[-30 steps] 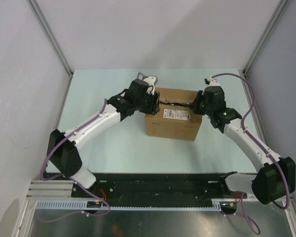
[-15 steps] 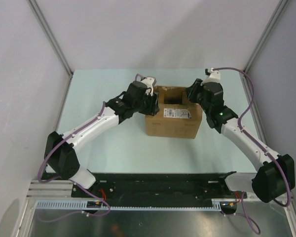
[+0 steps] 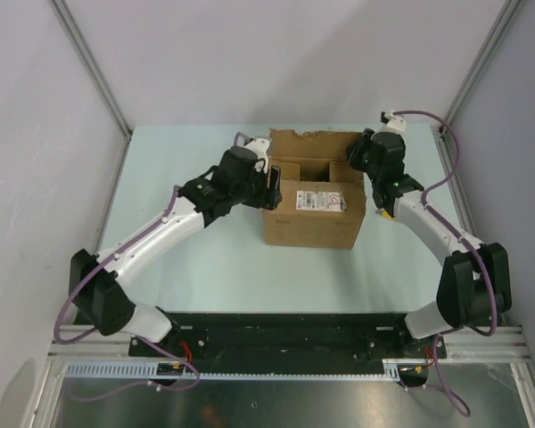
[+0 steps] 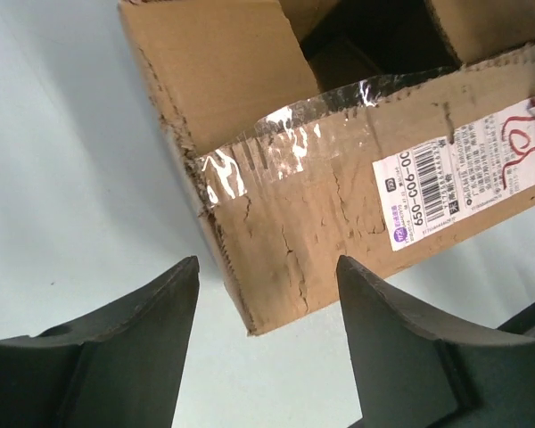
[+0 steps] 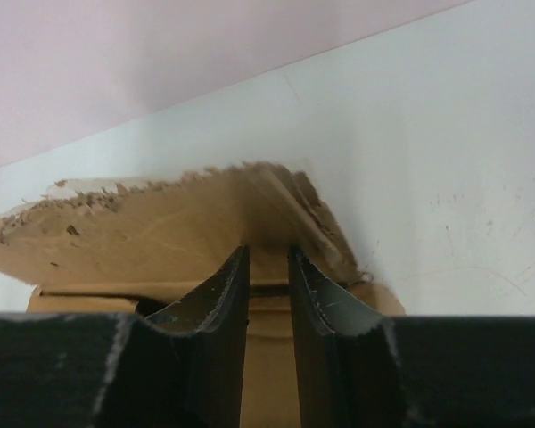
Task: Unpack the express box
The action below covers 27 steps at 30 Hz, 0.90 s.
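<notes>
The express box (image 3: 310, 225) is a brown carton standing mid-table with a white label (image 3: 321, 200) on its front flap. Its top is open and dark inside, and the back flap (image 3: 312, 143) stands up and leans away. My left gripper (image 3: 274, 185) is at the box's left side. In the left wrist view it (image 4: 267, 267) is open, with the box's near corner (image 4: 250, 321) beyond the gap, apart from the fingers. My right gripper (image 3: 358, 166) is at the right rear corner. Its jaws (image 5: 268, 251) stand narrowly open under the torn-edged back flap (image 5: 160, 223), with nothing between them.
The pale green table (image 3: 196, 259) is closed in by white walls and slanted metal posts (image 3: 94, 71) at left and right. A black base rail (image 3: 285, 334) runs along the near edge. What lies inside the box is too dark to make out.
The box top has come open, and the back flap has swung up and away. My right gripper went from shut to slightly open and moved toward the rear. The left jaws widened.
</notes>
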Available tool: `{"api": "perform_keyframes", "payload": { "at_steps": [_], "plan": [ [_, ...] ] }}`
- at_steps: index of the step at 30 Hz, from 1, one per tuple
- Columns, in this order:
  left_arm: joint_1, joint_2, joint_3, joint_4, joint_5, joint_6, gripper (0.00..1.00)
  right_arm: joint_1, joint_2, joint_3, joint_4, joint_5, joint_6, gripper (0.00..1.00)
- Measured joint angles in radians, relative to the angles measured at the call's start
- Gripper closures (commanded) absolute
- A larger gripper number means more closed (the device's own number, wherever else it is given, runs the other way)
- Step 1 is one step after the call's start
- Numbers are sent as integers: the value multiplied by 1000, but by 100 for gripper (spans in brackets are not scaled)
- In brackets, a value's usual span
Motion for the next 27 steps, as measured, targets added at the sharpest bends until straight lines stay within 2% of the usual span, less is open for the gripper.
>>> {"api": "perform_keyframes", "payload": {
  "at_steps": [7,14,20,27],
  "plan": [
    [0,-119,-14,-15,-92,-11,34,-59,30,17,-4,-56,57,72],
    [5,-275,-147,-9,-205,-64,44,-114,29,26,-19,-111,95,71],
    [12,-304,-245,-9,-235,-145,51,-210,23,26,-52,-172,114,70],
    [18,-303,-334,-18,-226,-220,52,-275,38,29,-80,-211,181,75]
  ]
}}
